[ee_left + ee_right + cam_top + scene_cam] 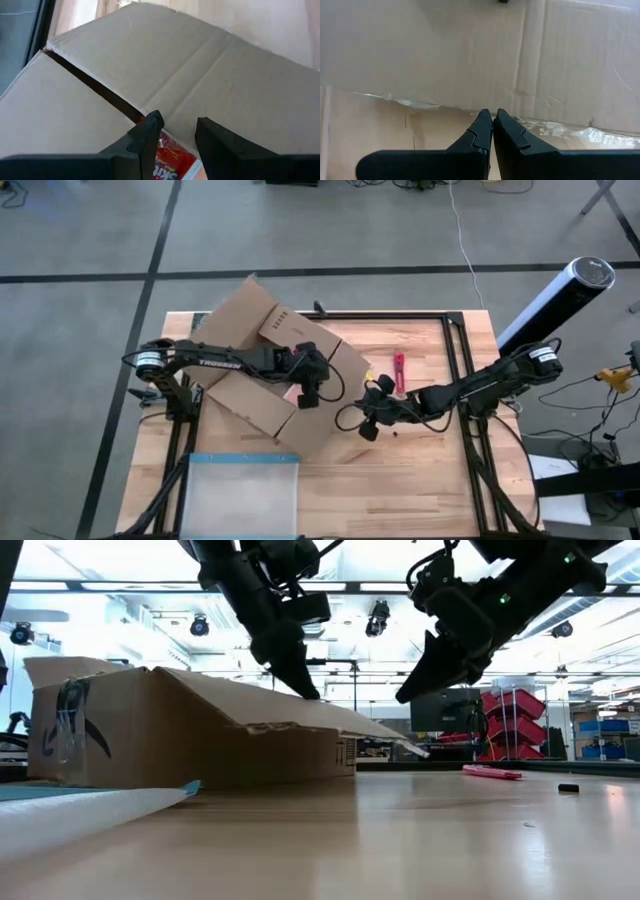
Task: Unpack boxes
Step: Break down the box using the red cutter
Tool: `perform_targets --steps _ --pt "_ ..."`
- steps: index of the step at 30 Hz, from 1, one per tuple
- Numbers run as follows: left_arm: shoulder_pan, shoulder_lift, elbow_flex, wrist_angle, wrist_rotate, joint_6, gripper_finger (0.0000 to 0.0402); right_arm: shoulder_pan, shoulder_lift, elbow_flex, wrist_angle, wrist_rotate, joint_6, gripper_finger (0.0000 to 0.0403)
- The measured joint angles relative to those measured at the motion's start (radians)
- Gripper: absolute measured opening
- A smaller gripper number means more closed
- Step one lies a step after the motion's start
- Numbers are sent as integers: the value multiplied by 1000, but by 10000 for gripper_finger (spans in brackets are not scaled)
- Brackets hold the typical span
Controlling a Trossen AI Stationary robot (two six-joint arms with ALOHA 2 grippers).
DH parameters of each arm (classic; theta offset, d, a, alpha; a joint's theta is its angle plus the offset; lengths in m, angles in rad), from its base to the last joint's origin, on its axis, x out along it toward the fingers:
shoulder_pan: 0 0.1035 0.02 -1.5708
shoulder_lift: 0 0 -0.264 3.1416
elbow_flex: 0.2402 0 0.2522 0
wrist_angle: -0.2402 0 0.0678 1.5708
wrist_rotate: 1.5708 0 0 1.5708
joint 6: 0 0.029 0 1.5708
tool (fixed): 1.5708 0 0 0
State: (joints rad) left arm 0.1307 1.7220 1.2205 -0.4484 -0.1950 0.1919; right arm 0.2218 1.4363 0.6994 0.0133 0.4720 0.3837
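Here the left gripper (175,132) has its fingers a narrow gap apart, holding nothing, poised over the dark slit between the top flaps of the box (262,370). Through that slit a red printed packet (170,157) shows just beneath the fingertips. The right gripper (492,122) has its fingers pressed together on nothing, its tips pointed at the flap that slopes off the box's side toward the table.

The box sits on the left half of the table (420,490), turned at an angle, with flaps spread outward. A small red tool (398,370) lies on the bare wood near the right gripper, and a clear pouch (243,495) lies at the near edge.

The step in hand looks like reaching in for the contents. To do it well, the left fingers probably need to spread wider, drop through the gap without catching the flap edges, and pinch the packet by one free edge; the right arm could hold the sloping flap down.

The left wrist view reveals the packet; the high view shows only a bit of it beside the left gripper. The low view alone shows both grippers above the cardboard, not pressing on it.
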Motion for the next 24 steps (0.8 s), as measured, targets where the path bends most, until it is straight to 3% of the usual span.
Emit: perform_targets --steps 8,17,24 --pt "1 -25 -3 -87 -104 36 110 0 0 0 -1 0 -2 0" --pt "-14 -141 -8 -115 -102 24 121 0 0 0 0 -1 -3 0" --pt "-25 -208 -7 -271 -45 -187 109 0 0 0 0 -1 -4 0"
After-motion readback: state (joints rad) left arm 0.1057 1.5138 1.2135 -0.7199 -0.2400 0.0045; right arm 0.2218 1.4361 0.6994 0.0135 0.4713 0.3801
